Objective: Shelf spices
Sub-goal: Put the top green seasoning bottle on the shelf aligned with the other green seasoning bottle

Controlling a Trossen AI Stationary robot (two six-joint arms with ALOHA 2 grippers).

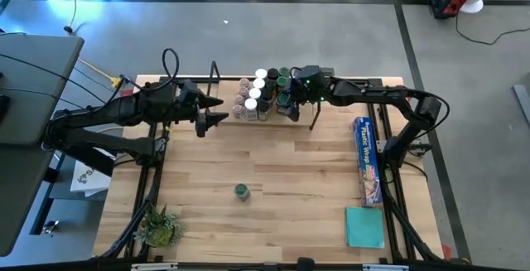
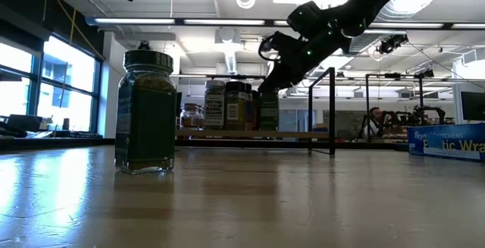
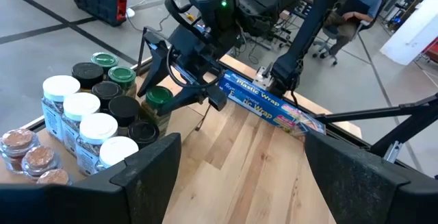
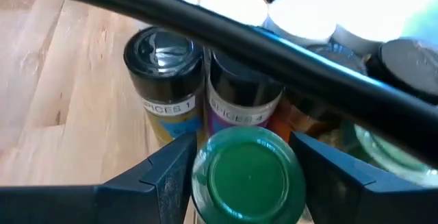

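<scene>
Straddling a rigid, slippery green-lidded glass spice jar (image 4: 248, 176), the right claw (image 4: 245, 166) is seen parted; below the lid is best gripped.

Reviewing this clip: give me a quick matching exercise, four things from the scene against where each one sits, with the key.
Things:
1. lone green-lidded jar
2. plastic wrap box
3. right gripper
4. left gripper

Places:
A. at the shelf, either side of a green-lidded jar
B. mid-table, apart from the rest
C. open, left of the jar cluster
D. along the table's right side

Pairs: 1-B, 2-D, 3-A, 4-C
</scene>
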